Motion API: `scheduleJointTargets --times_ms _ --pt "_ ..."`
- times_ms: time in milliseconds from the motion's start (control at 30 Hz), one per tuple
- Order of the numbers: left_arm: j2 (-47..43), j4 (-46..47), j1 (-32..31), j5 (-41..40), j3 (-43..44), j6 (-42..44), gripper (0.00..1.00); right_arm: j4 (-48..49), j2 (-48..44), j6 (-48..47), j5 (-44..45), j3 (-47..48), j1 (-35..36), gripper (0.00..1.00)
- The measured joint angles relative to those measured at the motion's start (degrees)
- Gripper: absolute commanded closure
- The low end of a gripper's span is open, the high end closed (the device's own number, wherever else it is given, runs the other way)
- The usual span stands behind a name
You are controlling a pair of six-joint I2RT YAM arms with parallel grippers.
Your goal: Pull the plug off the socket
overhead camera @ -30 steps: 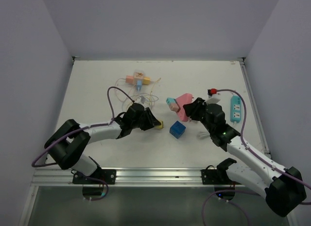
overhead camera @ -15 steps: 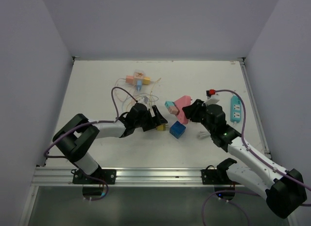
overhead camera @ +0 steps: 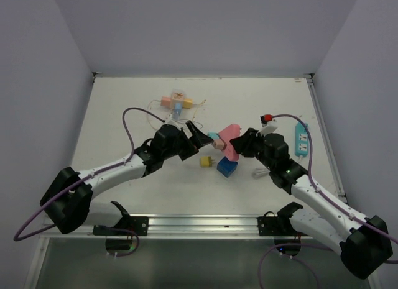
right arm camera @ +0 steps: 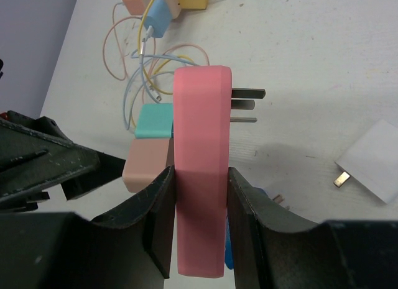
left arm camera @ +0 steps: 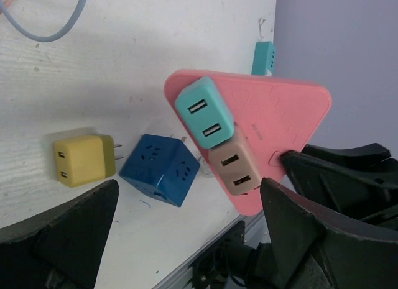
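- Pink, three-cornered socket [right arm camera: 199,177] sits clamped between the right jaws, which press on its two flat faces; it is held up off the desk [overhead camera: 124,115], near the middle.
- Three metal prongs stick out of the socket's back face, bare.
- Two plugs sit side by side in its front face: a teal plug [left arm camera: 204,112] near one corner and a tan plug [left arm camera: 235,168] touching it, both with two slots facing outward.
- Left jaws are spread wide and hold nothing; they face the two plugs from close by, with a gap between them and the teal plug.
- Yellow plug [left arm camera: 84,160] lies on the desk below the socket, its prongs pointing at a blue cube [left arm camera: 160,169] just beside it.
- White charger [right arm camera: 373,158] lies flat on the desk to the right of the socket, apart from it.
- Teal strip [overhead camera: 301,138] lies near the desk's right edge, well apart from the socket.
- Thin looped cables [right arm camera: 143,65] run from a small cluster of pink, blue and yellow adapters [overhead camera: 176,103] at the far side of the desk.
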Motion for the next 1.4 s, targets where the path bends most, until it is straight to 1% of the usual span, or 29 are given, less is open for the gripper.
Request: scheduleJointTargets --times_ms 167,267,367,567,833,867,933,967,1033,1067,1233,1267,1333,1367,1400 --pt "0.4 -2.6 -0.2 -0.9 4.3 -3.9 0.01 0.3 0.0 -0.1 -1.3 0.0 0.0 1.00" --pt "2.5 -3.5 -0.7 -1.2 7.3 -5.8 0.01 0.6 0.3 -0.1 -1.6 0.0 0.0 1.00" --pt "5.4 -4.7 -1.5 -1.3 10.0 -7.3 0.04 0.8 0.8 -0.1 -1.7 0.0 0.0 1.00" --pt "8.3 -7.5 -3.0 -1.2 11.7 -10.0 0.14 1.2 0.8 -0.1 -1.9 0.0 0.0 1.00" --pt "8.3 -10.5 -3.7 -1.4 11.7 -11.8 0.38 1.8 0.8 0.0 -2.6 -0.5 0.0 1.00" --pt "8.3 -10.6 -3.7 -1.5 11.8 -11.9 0.43 1.8 0.8 0.0 -2.6 -0.6 0.0 1.00" --pt "8.4 -10.7 -3.8 -1.5 12.0 -12.2 0.48 2.0 0.8 0.1 -2.7 -0.7 0.0 1.00" --pt "8.4 -10.8 -3.8 -1.5 12.2 -12.2 0.53 2.0 0.8 0.1 -2.7 -0.8 0.0 1.00" --pt "8.5 -10.6 -3.9 -1.5 12.4 -12.3 0.57 2.0 0.9 0.1 -2.7 -0.8 0.0 1.00" --pt "8.5 -10.5 -3.9 -1.4 12.4 -12.5 0.62 2.0 1.0 0.1 -2.8 -0.8 0.1 1.00" --pt "8.5 -10.5 -3.9 -1.7 12.5 -13.4 0.74 2.7 1.1 0.2 -3.2 -1.2 0.0 1.00" --pt "8.5 -10.6 -3.9 -1.8 12.5 -13.7 0.78 3.0 1.1 0.2 -3.3 -1.4 0.0 1.00" --pt "8.5 -10.6 -3.9 -1.8 12.5 -13.9 0.85 3.6 1.1 0.2 -3.5 -1.7 0.0 1.00" --pt "8.5 -10.7 -3.9 -1.9 12.5 -14.1 0.90 3.7 1.1 0.2 -3.7 -1.7 0.0 1.00" --pt "8.5 -10.6 -3.9 -1.9 12.5 -14.3 0.93 3.8 1.2 0.2 -3.8 -1.8 0.0 0.97"
